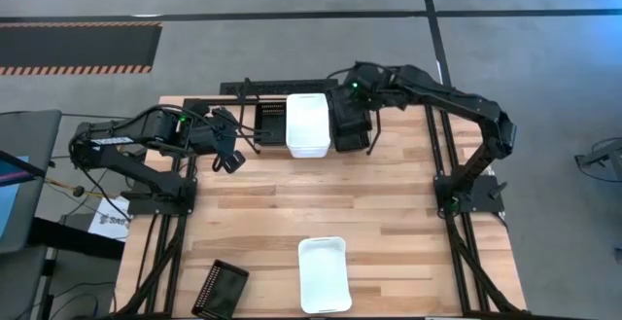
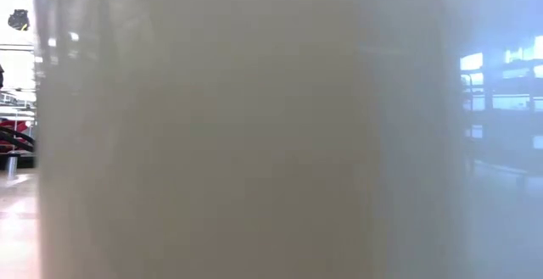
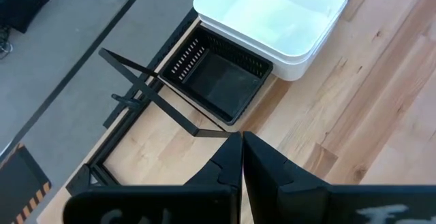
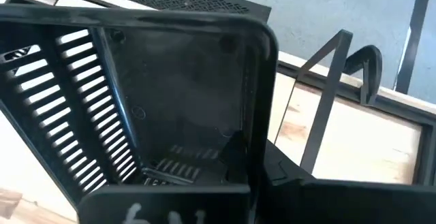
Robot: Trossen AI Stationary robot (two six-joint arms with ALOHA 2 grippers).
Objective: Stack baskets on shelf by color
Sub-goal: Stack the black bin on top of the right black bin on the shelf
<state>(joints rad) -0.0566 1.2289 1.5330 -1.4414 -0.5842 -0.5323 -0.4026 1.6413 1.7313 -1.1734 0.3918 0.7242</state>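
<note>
**Most baskets racked, two left at the near edge**

Your right gripper (image 4: 248, 173) has its fingers pinched shut on the rim of a black basket (image 4: 136, 115), holding it over the shelf (image 1: 243, 88) beside the white stack (image 1: 308, 124). The basket hangs tilted ahead of the fingers, mouth toward the wrist camera, long axis running away from them (how many are nested there you can't tell). Your left gripper (image 3: 242, 163) is closed on nothing, just short of the racked black basket (image 3: 218, 81). Still left: one white basket (image 1: 324, 274) and one black one (image 1: 221, 288), both well apart from either gripper, the white lying lengthwise toward the shelf.
</note>
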